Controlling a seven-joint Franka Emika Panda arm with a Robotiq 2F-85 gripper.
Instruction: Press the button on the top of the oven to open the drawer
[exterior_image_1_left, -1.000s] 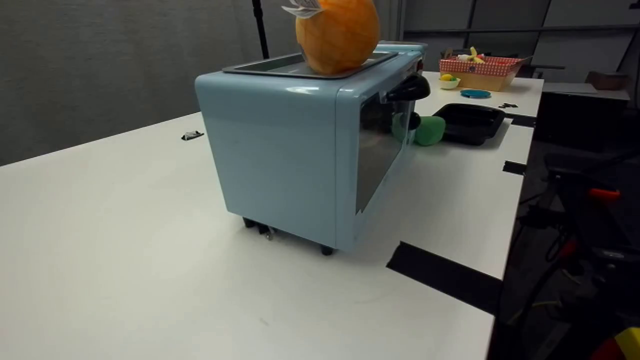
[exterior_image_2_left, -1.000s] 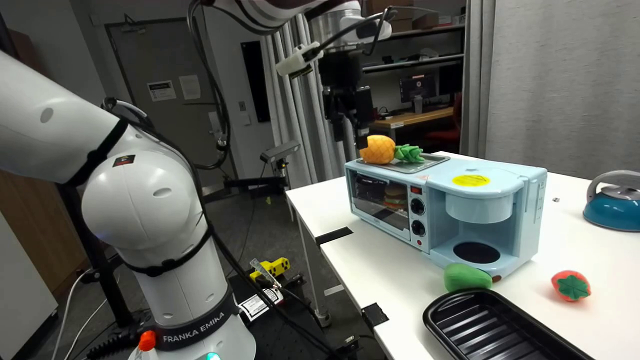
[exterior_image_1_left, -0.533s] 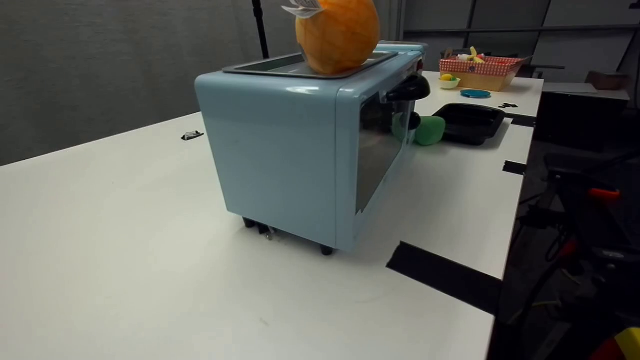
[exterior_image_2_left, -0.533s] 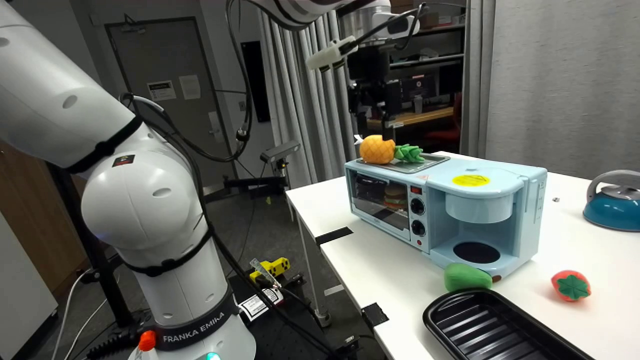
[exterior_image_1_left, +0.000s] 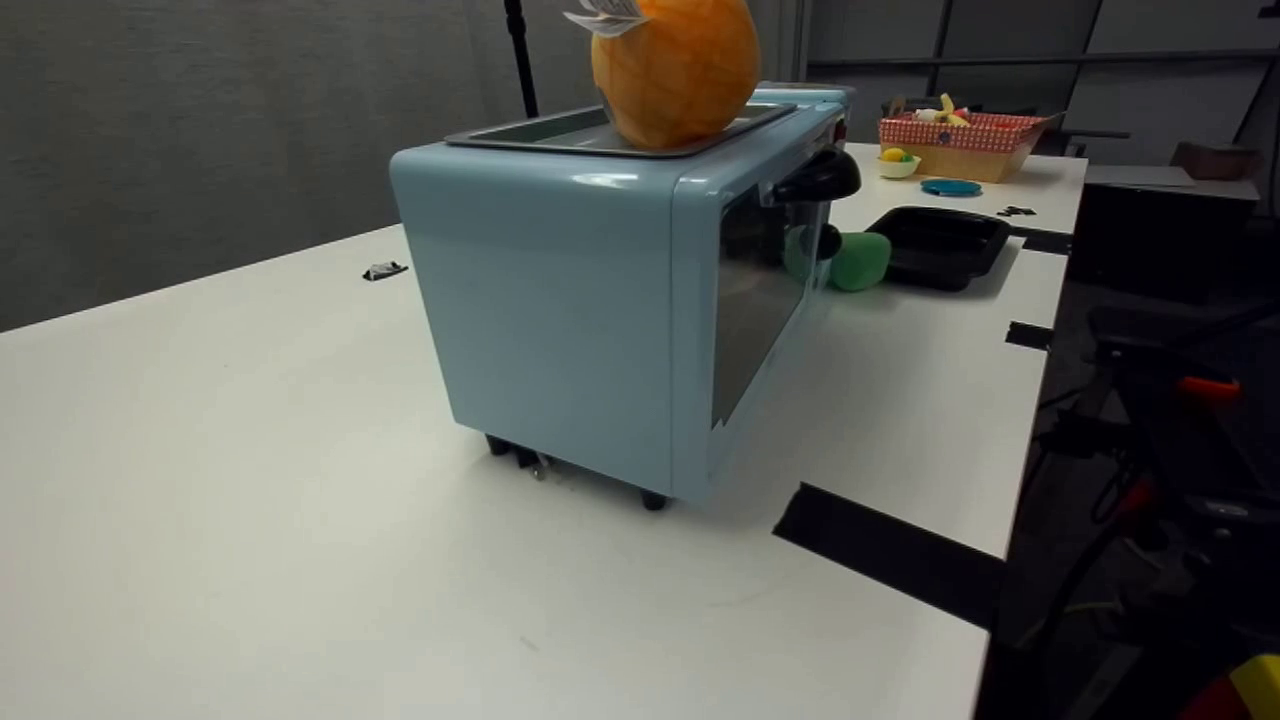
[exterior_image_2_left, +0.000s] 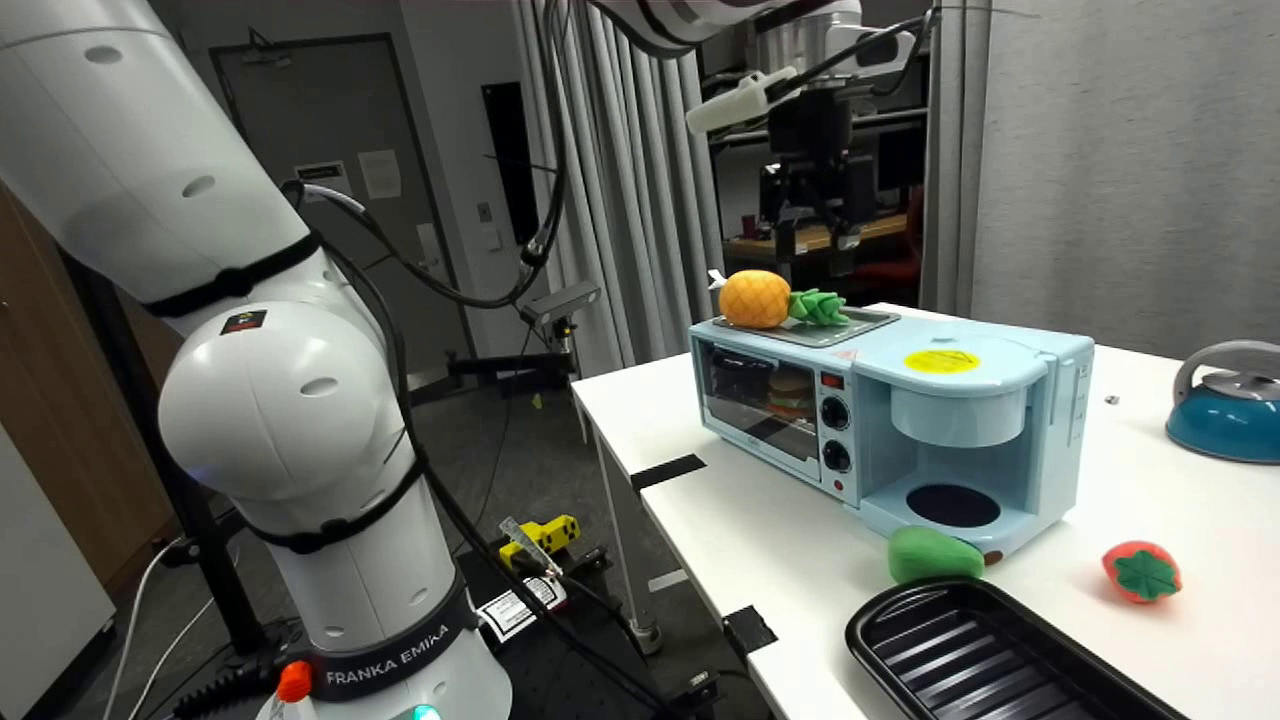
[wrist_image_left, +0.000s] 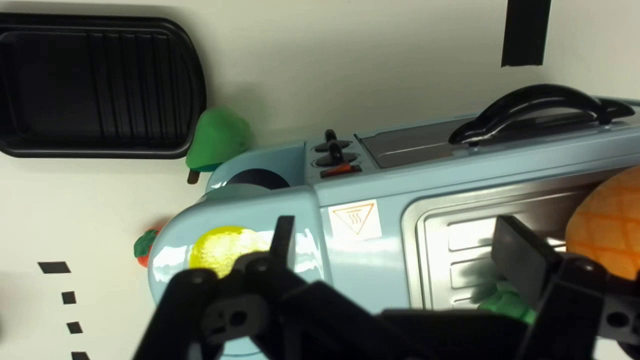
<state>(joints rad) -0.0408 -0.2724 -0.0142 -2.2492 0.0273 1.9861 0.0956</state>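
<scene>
The pale-blue oven (exterior_image_2_left: 880, 352) stands on the white table and shows in both exterior views (exterior_image_1_left: 540, 310). Its top also fills the middle of the wrist view (wrist_image_left: 367, 280). A yellow sticker (exterior_image_2_left: 942, 361) marks the rounded top at one end, with a small raised spot (exterior_image_2_left: 943, 338) behind it that may be a button. The glass door (exterior_image_2_left: 760, 400) is shut. My gripper (exterior_image_2_left: 815, 258) hangs fingers down, above and apart from the oven top. In the wrist view, its fingers (wrist_image_left: 400, 250) are wide apart with nothing between them. The gripper hides part of the top there.
A plush pineapple (exterior_image_2_left: 755, 299) lies on the metal tray (exterior_image_2_left: 870, 318) on the oven. A green plush fruit (exterior_image_2_left: 932, 555) and a black pan (exterior_image_2_left: 1000, 650) are at the oven's front. A strawberry (exterior_image_2_left: 1143, 572) and blue kettle (exterior_image_2_left: 1228, 415) stand beyond its end.
My gripper has moved to the right in an exterior view, from above the pineapple's left side to above its leaves, staying above the oven. The oven and other objects have not moved.
</scene>
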